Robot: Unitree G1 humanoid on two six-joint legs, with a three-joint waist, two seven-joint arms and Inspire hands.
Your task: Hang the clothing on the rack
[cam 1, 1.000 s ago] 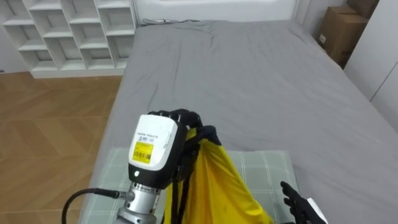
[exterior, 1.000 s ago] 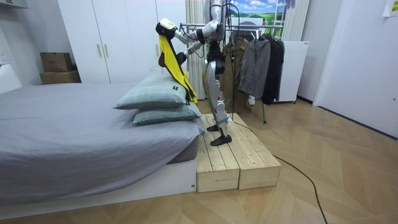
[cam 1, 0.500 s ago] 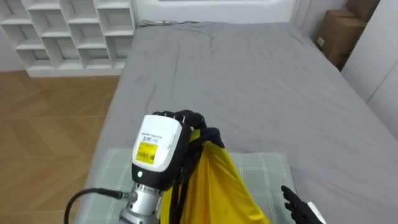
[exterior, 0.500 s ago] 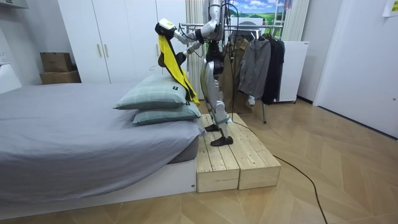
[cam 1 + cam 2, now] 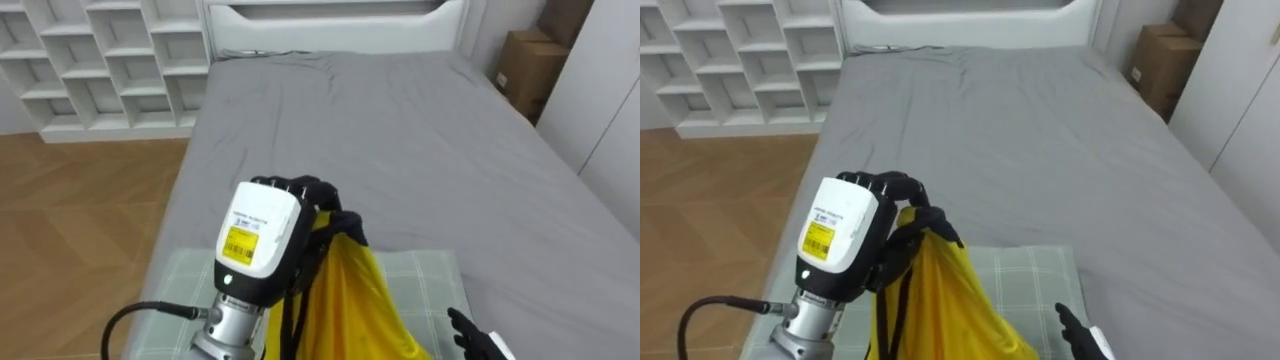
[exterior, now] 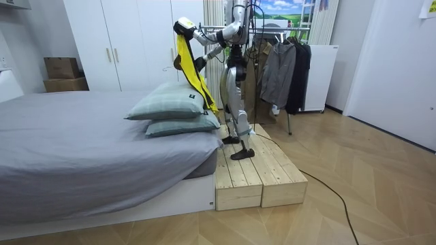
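Because the yellow garment sags in loose folds under the left hand, I judge it light, soft and limp. The best hold looks like the bunched top edge.

In the left eye view the curled fingers clamp that edge and its black trim, and the cloth drops below them over the checked pillow. The right hand sits lower, fingers straight, holding nothing.

In the room view the garment's long axis runs vertically, top at the fingers and hem down by the pillow, with dark jackets hanging behind the robot.

The right eye view shows the same grip.
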